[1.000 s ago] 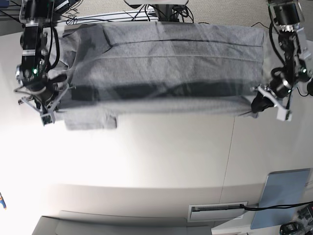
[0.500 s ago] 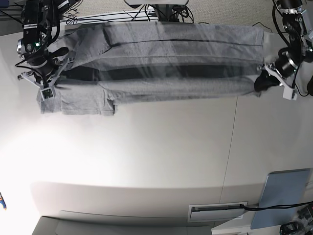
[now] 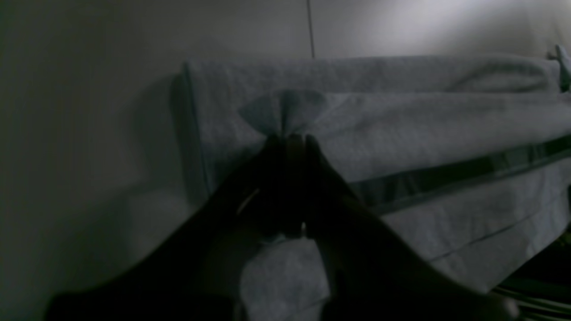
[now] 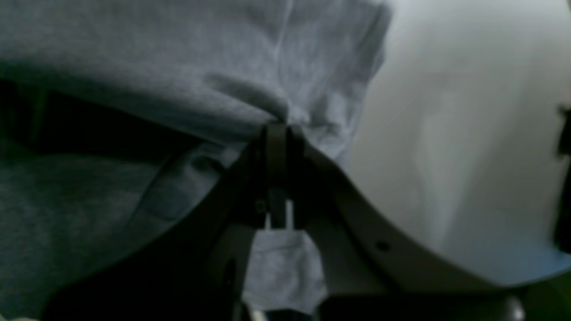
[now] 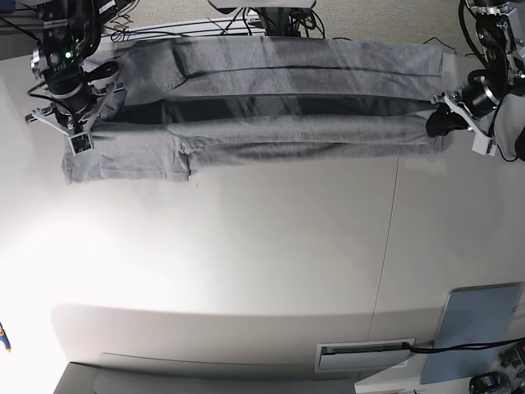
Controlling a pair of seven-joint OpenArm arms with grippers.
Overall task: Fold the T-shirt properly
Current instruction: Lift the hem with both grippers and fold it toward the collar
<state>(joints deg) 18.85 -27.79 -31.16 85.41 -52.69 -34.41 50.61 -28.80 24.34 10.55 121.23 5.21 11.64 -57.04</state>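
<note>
The heather-grey T-shirt (image 5: 287, 123) lies stretched in a long band along the table's far edge, folded lengthwise with a dark crease running through it. One sleeve (image 5: 131, 162) sticks out flat at the near left. My left gripper (image 5: 437, 125) is shut on the shirt's right end; in the left wrist view its dark fingers (image 3: 312, 151) pinch a small tuft of cloth (image 3: 283, 111). My right gripper (image 5: 81, 136) is shut on the left end by the sleeve. Up close, the right gripper (image 4: 277, 129) clamps a bunched fold of the T-shirt (image 4: 156, 67).
The white table (image 5: 246, 263) has a seam (image 5: 390, 246) running front to back. A light-blue panel (image 5: 477, 330) lies at the near right corner, beside a white slotted unit (image 5: 365, 355). Cables (image 5: 246, 25) hang behind the far edge.
Both grippers have carried the held edge toward the far side of the table. The raised fold is still held up and the shirt's band has grown narrower and flatter.
</note>
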